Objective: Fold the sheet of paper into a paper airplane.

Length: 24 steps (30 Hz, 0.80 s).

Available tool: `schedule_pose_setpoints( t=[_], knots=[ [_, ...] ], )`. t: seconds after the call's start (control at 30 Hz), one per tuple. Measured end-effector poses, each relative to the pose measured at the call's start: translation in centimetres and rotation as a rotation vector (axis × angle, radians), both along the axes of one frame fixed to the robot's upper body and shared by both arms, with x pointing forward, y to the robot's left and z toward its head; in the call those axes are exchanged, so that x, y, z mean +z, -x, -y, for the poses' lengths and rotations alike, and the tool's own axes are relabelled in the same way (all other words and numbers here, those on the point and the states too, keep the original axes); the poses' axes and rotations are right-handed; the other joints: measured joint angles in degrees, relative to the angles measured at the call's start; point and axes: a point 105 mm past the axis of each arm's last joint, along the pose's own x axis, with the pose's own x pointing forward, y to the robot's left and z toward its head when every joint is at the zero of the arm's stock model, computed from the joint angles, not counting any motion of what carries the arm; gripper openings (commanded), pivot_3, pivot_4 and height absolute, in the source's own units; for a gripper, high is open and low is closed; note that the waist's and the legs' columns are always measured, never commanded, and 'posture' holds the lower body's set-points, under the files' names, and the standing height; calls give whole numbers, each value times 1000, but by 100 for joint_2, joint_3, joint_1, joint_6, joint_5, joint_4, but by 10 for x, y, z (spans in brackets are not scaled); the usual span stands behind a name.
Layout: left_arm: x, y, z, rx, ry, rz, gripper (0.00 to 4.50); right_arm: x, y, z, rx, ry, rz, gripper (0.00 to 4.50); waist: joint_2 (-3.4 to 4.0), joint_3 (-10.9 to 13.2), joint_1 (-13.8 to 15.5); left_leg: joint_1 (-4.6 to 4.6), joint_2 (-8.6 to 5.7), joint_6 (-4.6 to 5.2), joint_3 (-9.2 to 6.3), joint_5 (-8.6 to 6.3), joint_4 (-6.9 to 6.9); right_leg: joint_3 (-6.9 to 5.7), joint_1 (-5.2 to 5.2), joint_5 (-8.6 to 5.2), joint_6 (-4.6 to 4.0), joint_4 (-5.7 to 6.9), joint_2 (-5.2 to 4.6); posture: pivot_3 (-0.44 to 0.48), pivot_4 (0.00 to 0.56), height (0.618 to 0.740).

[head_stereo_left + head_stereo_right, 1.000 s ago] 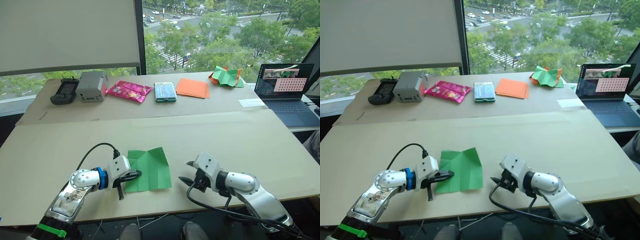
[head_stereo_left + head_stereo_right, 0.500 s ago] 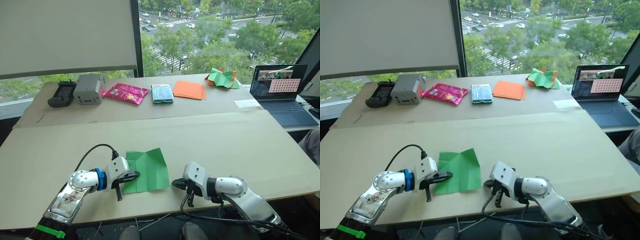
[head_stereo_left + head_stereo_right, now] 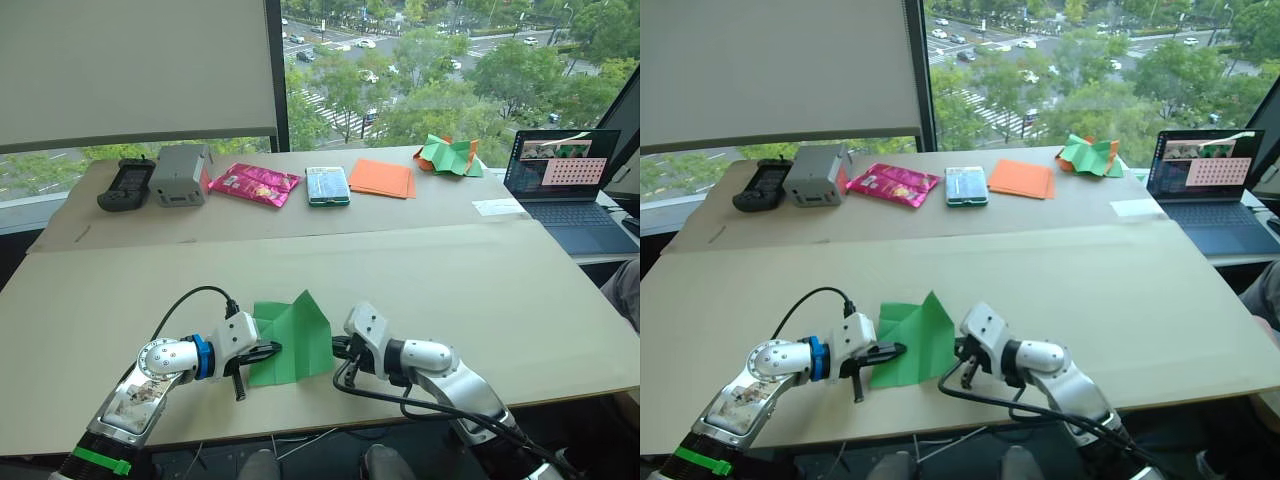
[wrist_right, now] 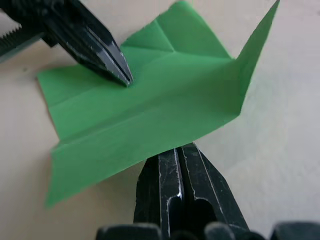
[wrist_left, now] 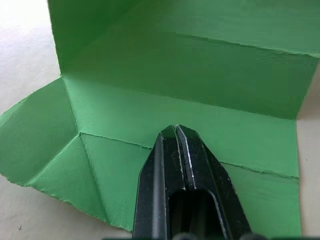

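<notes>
The sheet of paper [image 3: 295, 335], bright green and creased, lies near the table's front edge. Its right half stands up off the board while its left half stays flat. My left gripper [image 3: 274, 349] is shut, and its closed tips [image 5: 175, 131] press down on the flat left part. My right gripper [image 3: 336, 350] is shut on the sheet's right edge and holds that side raised. In the right wrist view the paper [image 4: 165, 107] rises from the closed right fingertips [image 4: 181, 150], with the left gripper [image 4: 125, 77] resting on it beyond.
Along the back table stand a black device [image 3: 124, 184], a grey box [image 3: 180, 174], a pink packet [image 3: 255, 184], a teal packet [image 3: 327, 185], flat orange sheets [image 3: 385, 177] and a crumpled green-and-orange heap [image 3: 450, 155]. A laptop [image 3: 570, 185] sits at the right.
My right gripper moved left to the sheet's right edge and shut on it, and that side of the paper has risen. The left gripper has stayed in place.
</notes>
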Motion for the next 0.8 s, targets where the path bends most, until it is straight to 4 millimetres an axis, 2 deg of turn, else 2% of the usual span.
schedule_pose_setpoints(
  t=[0.2, 0.33, 0.53, 0.8],
  knots=[
    [1, 1, -1, 8, 0, 1, 0, 13, -6, -27, 74, -14, 34, 14, 2, 2, -7, 0, 1, 0, -1, 0, -3, 0, -3, 0, 0, 1, 1, 0, 150, 706],
    [2, 2, -2, 29, 0, -2, 0, 4, -8, -41, 113, 11, 15, 14, 2, 3, -10, -1, 1, 0, 0, 0, -4, 0, -5, 0, 0, 2, 2, 0, 150, 706],
    [5, 4, -24, 122, -19, -17, 0, -13, -14, -52, 127, 56, -13, 14, 5, 7, -29, -6, 3, 2, 0, 1, -9, 1, -21, 0, 0, 7, 4, 0, 150, 706],
    [8, 12, -43, 220, -14, -30, 0, -16, -19, -65, 163, 88, 8, 14, 10, 10, -45, -14, 5, 2, 0, 1, -12, 3, -36, 0, 0, 12, 6, 0, 150, 706]
  ],
)
